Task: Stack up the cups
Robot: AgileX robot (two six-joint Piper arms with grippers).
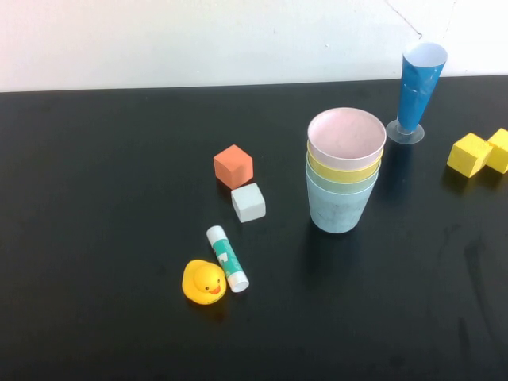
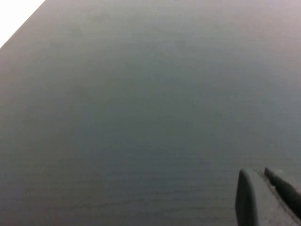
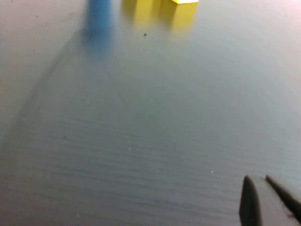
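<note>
The cups stand nested in one upright stack right of the table's middle: the pale pink cup [image 1: 346, 136] on top, then the yellow cup [image 1: 343, 169], the pale green cup [image 1: 341, 184] and the light blue cup [image 1: 338, 209] at the bottom. Neither arm shows in the high view. In the left wrist view my left gripper [image 2: 257, 172] is shut and empty over bare black table. My right gripper [image 3: 257, 178] is likewise shut and empty above the black tabletop, well away from the stack.
A tall dark-blue cone [image 1: 419, 86] stands behind the stack, two yellow blocks [image 1: 468, 154] at the right edge. Left of the stack lie an orange cube [image 1: 233, 166], a white cube [image 1: 248, 202], a glue stick [image 1: 227, 258] and a rubber duck [image 1: 204, 282].
</note>
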